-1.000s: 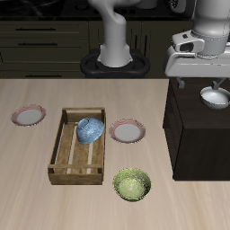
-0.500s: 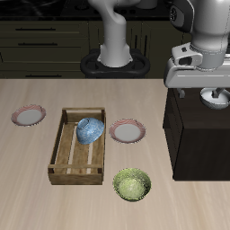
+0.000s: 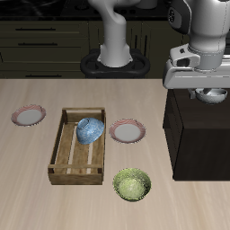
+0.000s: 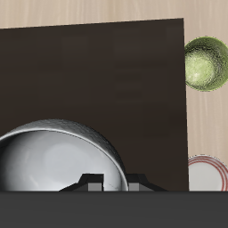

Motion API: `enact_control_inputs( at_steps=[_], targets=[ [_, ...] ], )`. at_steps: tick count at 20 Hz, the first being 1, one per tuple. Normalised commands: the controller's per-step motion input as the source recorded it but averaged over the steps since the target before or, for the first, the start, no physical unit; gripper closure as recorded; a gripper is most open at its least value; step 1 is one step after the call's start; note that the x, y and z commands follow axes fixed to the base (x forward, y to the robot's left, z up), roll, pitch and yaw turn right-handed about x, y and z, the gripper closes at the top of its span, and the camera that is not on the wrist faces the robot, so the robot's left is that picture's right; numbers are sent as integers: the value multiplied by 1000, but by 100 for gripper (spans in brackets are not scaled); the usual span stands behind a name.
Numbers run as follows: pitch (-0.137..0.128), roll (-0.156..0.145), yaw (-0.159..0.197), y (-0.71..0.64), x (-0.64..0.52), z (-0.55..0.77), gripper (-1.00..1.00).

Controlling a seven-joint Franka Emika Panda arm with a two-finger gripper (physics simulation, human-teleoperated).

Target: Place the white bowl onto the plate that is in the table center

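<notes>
The white bowl [image 3: 216, 96] sits on top of the black cabinet [image 3: 202, 135], mostly in sight below my hand in the exterior view. In the wrist view the bowl [image 4: 53, 160] is large and close, with its greyish inside showing. My gripper [image 3: 214, 90] hangs right above it and is closing. The fingertips [image 4: 89, 181] straddle the bowl's rim and are closing on it. The plate [image 3: 127, 132] with the pale pink rim lies empty at the table centre, beside the wooden crate. It also shows in the wrist view [image 4: 207, 175].
A wooden crate [image 3: 63, 153] holds a blue-and-white patterned bowl [image 3: 88, 130]. A green ribbed bowl [image 3: 132, 185] stands near the table's front edge and shows in the wrist view [image 4: 207, 62]. A second, pink-rimmed plate [image 3: 29, 115] lies left of the crate.
My gripper has come down over the white bowl on the cabinet and now covers part of it. The bowl has shifted slightly; the other things have not moved.
</notes>
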Motion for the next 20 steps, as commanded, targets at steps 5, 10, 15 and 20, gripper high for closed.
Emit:
enact_control_inputs(
  at_steps=[5, 10, 15, 20],
  targets=[
    [-24, 31, -12, -3, -132, 126, 100],
    [-11, 7, -12, -69, -49, 80, 100],
    [-27, 15, -13, -152, -143, 153, 100],
    [-36, 47, 0, -131, -340, 145, 100]
  ],
)
